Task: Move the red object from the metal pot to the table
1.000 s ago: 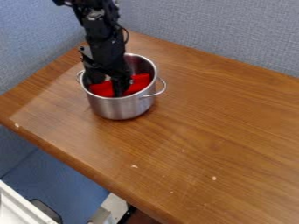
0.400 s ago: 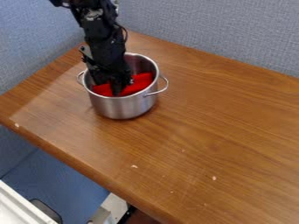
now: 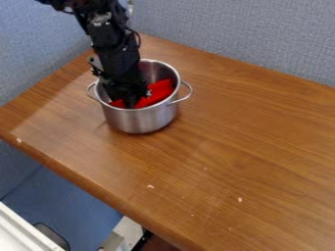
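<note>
Pot: at table's ten o'clock, holding red piece. Gripper: lowered inside for pickup; jaw state on piece indiscernible.

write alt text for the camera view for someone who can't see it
A black robot hand reaches straight down into a small shiny metal pot, its fingers at the red object lying inside. The pot sits near the back left of a brown wooden table, against a blue-grey wall.
</note>
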`<state>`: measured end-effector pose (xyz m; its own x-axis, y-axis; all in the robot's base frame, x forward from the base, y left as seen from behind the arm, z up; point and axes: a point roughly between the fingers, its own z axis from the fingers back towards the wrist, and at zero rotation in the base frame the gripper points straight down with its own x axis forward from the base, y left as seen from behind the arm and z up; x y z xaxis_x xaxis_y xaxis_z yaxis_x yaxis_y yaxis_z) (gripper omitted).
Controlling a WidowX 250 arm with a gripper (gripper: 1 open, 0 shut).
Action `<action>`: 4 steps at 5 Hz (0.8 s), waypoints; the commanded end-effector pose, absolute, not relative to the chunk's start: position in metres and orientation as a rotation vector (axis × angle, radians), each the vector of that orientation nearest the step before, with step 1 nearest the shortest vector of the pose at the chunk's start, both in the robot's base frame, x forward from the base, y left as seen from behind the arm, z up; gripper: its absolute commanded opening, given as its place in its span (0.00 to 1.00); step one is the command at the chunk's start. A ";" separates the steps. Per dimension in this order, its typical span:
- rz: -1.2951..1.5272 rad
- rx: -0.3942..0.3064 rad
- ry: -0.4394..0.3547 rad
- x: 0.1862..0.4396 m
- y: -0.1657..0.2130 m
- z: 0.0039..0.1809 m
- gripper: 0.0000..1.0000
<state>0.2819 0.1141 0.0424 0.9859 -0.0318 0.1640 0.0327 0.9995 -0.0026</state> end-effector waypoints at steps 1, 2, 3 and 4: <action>-0.012 -0.080 -0.051 0.250 0.099 0.018 0.00; -0.006 -0.082 -0.058 0.248 0.099 0.019 0.00; 0.004 -0.085 -0.065 0.246 0.099 0.020 0.00; 0.016 -0.087 -0.070 0.244 0.099 0.021 0.00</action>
<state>0.2696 0.1105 0.0428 0.9859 0.0036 0.1673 0.0022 0.9994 -0.0343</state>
